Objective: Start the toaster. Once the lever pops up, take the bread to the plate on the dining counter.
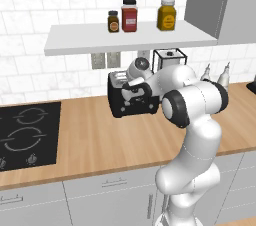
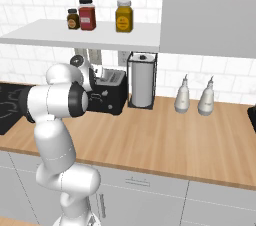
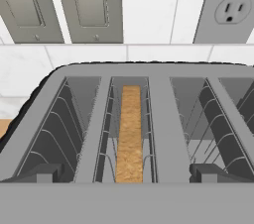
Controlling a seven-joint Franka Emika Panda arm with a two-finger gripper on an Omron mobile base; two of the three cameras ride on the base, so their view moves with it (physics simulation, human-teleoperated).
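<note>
Above toaster: bread seated in slot; our gripper jaws apart, empty. Next, we judge: press lever.

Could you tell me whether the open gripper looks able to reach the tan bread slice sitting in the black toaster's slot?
Probably yes: the tan bread slice stands on edge in an uncovered slot of the black toaster, directly below the hand.

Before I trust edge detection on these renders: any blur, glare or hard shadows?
Hand view: sharp, flat light, bread crisp in the toaster slot, no glare. Both base views: slightly soft, with no visible shadow beneath the shelf.
</note>
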